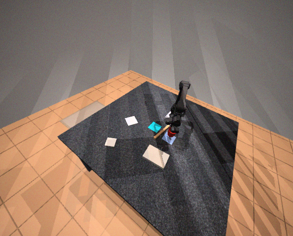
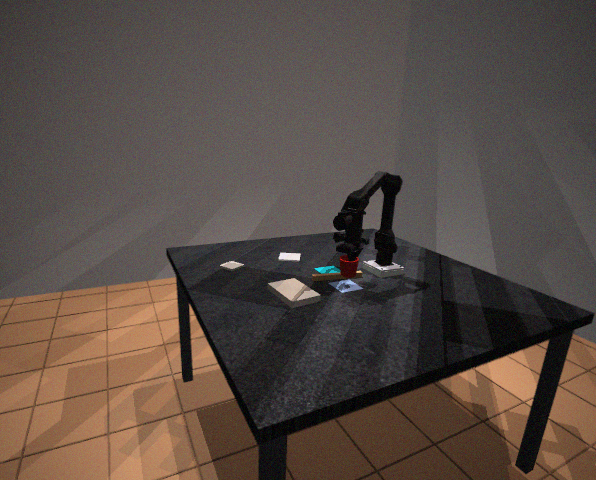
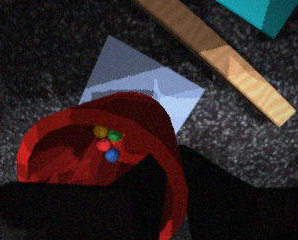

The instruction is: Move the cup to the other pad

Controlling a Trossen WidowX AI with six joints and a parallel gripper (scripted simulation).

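The red cup (image 1: 171, 132) (image 2: 348, 267) (image 3: 154, 112) is in the air a little above the light blue pad (image 1: 170, 141) (image 2: 354, 288) (image 3: 124, 65). In the wrist view it looks slightly tilted. My gripper (image 1: 173, 128) (image 2: 350, 257) (image 3: 172, 152) is shut on the cup's wall, with one finger inside and one outside. Several marbles lie together inside the cup: yellow (image 3: 100, 131), green (image 3: 115, 135), red (image 3: 103, 145) and blue (image 3: 112, 155). The teal pad (image 1: 154, 126) (image 2: 325, 269) (image 3: 254, 11) lies beyond the wooden bar.
The wooden bar (image 1: 160, 132) (image 2: 324, 277) (image 3: 229, 62) lies between the two pads. A large cream block (image 1: 155, 155) (image 2: 292, 290) lies near the blue pad. Two small pale squares, one white (image 1: 131, 120) (image 2: 289, 256) and one cream (image 1: 110, 141) (image 2: 231, 265), lie farther left.
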